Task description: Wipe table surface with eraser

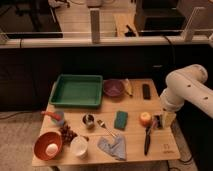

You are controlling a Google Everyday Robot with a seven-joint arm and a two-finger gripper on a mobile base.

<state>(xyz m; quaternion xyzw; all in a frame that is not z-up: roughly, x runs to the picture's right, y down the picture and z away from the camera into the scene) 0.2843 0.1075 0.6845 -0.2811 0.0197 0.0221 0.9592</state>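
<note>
The table surface (135, 107) is a light tan wooden top. The eraser (146, 91) is a small black oblong block lying at the far right of the table, right of a purple bowl. My gripper (159, 121) hangs from the white arm (187, 89) at the table's right edge, well above the surface. It is higher than an orange-red apple (145, 118). The gripper is nearer the camera than the eraser and apart from it.
A green tray (77, 90) stands at the back left, with a purple bowl (114, 88) and a banana (128, 87) beside it. A teal sponge pad (120, 119), a metal cup (88, 119) and a fork (105, 127) lie mid-table. A black-handled utensil (147, 140), a blue cloth (114, 147), a white cup (79, 147) and an orange bowl (48, 146) sit in front.
</note>
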